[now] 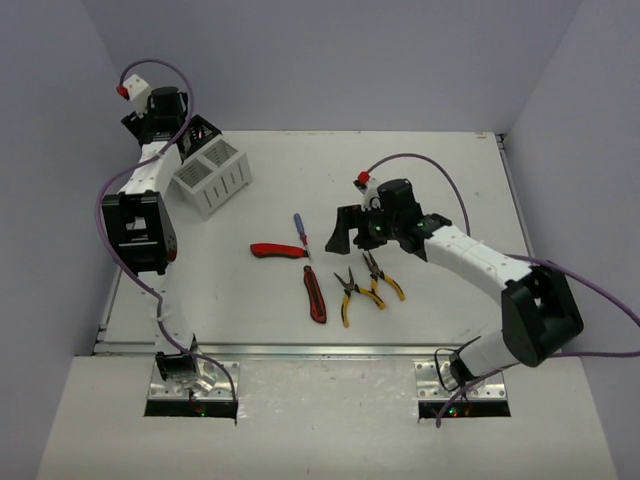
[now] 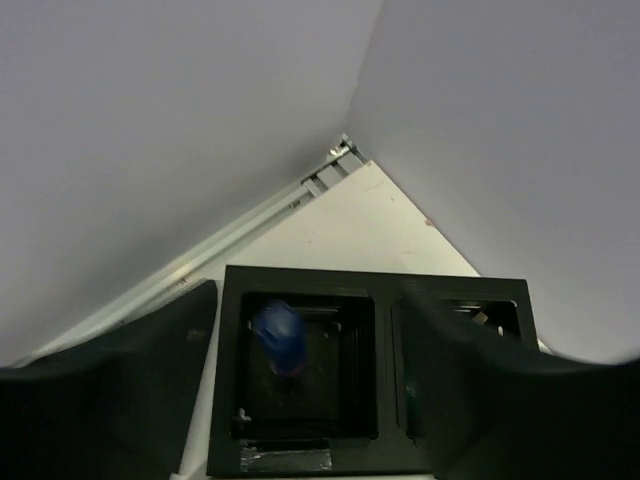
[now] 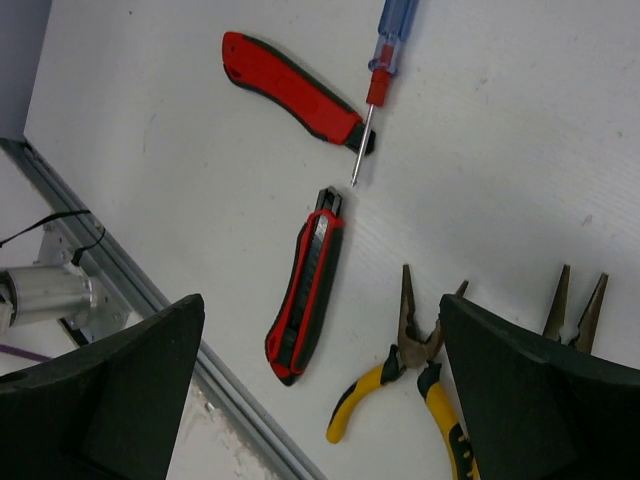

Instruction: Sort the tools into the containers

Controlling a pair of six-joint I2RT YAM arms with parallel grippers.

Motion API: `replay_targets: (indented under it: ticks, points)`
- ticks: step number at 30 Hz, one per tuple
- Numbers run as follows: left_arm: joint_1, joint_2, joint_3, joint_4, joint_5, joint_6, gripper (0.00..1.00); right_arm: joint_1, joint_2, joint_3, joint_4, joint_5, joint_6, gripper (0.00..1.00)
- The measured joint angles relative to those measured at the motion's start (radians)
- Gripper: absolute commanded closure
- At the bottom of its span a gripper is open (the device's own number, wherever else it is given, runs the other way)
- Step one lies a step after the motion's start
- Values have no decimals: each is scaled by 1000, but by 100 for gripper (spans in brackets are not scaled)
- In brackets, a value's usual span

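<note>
Five tools lie on the table point(image 1: 450, 200): a blue-and-red screwdriver point(image 3: 392, 40), the upper utility knife point(image 3: 290, 88) just beside its tip, the lower utility knife point(image 3: 305, 300), and two yellow-handled pliers point(image 3: 395, 375). Where should the right gripper point(image 3: 320, 340) take hold?

— It hovers above the lower knife and the pliers, jaws spread wide, holding nothing. The pliers look stiff and probably the heaviest; pinching both handles close to the pivot should keep them balanced. The knives seem rigid, with grippy-looking shells, so mid-body across the width would suit. The screwdriver is slim and may roll; its handle is the safer spot.

— And the left gripper point(image 2: 310, 340)?

— It hangs over the black bin point(image 2: 385, 360), fingers apart, nothing between them. A blurred blue handle point(image 2: 278, 335) shows inside one compartment. The white bins point(image 1: 215, 178) stand alongside.
</note>
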Motion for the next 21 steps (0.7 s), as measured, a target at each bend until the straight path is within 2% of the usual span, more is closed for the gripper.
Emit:
replay_targets:
  ticks: [5,6,10,12,14,18,19,21]
  points:
    - [3,-24,-28,-32,48,-44,3,48,259,303,-110,89,-19,1]
    - [3,-44,-34,-50,64,-50,1,62,306,362,-137,123,-24,4]
    - [3,-174,-37,-156,134,-110,0,115,492,569,-232,247,-42,18]
    - [3,-284,-50,-221,198,-158,0,137,586,658,-275,302,-49,36]
    - [3,-438,-146,-214,287,-201,0,152,674,734,-309,339,-56,40]
    - [-13,-798,-446,-160,453,-262,0,169,800,820,-364,371,-63,42]
    - [-21,-858,-516,-144,482,-266,0,170,828,844,-377,374,-64,46]
    - [-44,-948,-635,-138,531,-267,0,169,882,904,-404,383,-66,58]
